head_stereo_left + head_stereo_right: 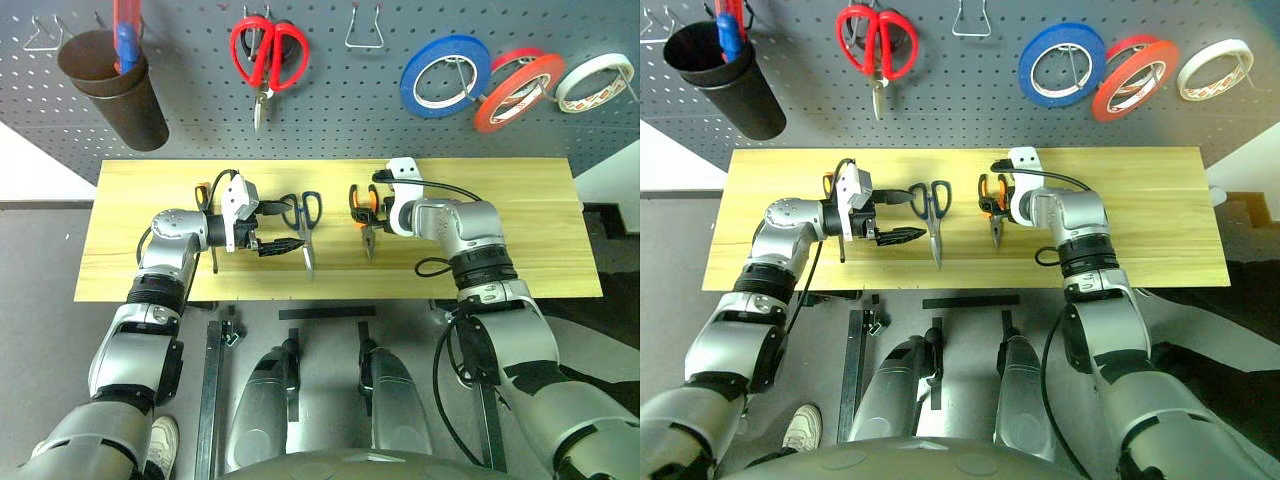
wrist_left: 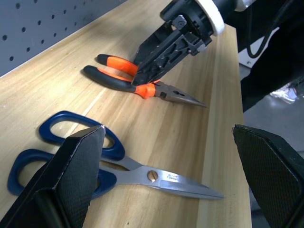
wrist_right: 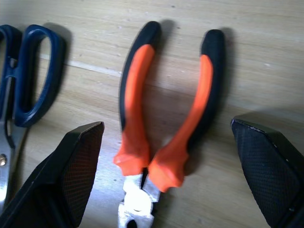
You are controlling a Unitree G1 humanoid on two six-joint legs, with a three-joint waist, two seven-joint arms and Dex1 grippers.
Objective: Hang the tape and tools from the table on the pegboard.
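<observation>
Pegboard at far side, red tape hanging on right. Desk below. Blue scissors and pliers flat mid-desk, side by side. Left end effector spread wide beside scissors. Right end effector spread wide over pliers handles.

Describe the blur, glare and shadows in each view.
Right wrist view: the pliers look soft, casting faint shadows on the table. Left wrist view: the blue-handled scissors are sharp, their blades glinting. Head views: evenly lit, soft shadows under the red scissors on the pegboard.
</observation>
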